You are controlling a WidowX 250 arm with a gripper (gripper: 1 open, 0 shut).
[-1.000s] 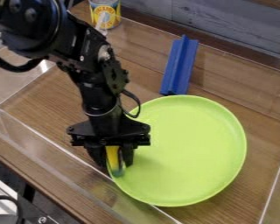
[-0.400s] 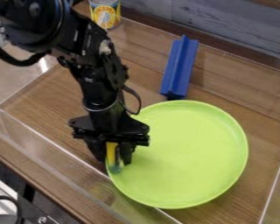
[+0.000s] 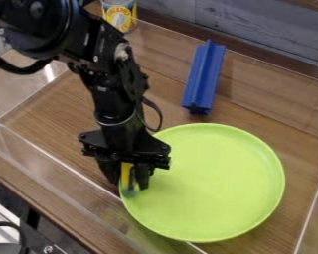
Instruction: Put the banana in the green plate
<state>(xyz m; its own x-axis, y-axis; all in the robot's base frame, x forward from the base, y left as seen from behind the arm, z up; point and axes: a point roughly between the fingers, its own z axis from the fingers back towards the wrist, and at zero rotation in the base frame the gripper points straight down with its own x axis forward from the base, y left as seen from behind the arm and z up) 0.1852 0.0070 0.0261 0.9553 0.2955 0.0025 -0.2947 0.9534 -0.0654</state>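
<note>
The black gripper [image 3: 134, 183] points straight down over the near-left rim of the green plate [image 3: 222, 179]. Between its fingers a yellow banana [image 3: 127, 180] stands on end, only a narrow strip of it showing, its lower tip at or just above the plate's edge. The jaws are shut on the banana. The plate is large, round and lime green, lying flat on the wooden tabletop right of the arm, with nothing else on it.
A blue elongated block [image 3: 202, 73] lies behind the plate. A yellow-labelled can [image 3: 118, 15] stands at the back left. A clear plastic wall [image 3: 43, 159] edges the table's front and left. Grey panelling closes the back.
The plate has shifted slightly toward the front. The gripper has rolled a little about its vertical axis, still holding the banana at about the same place.
</note>
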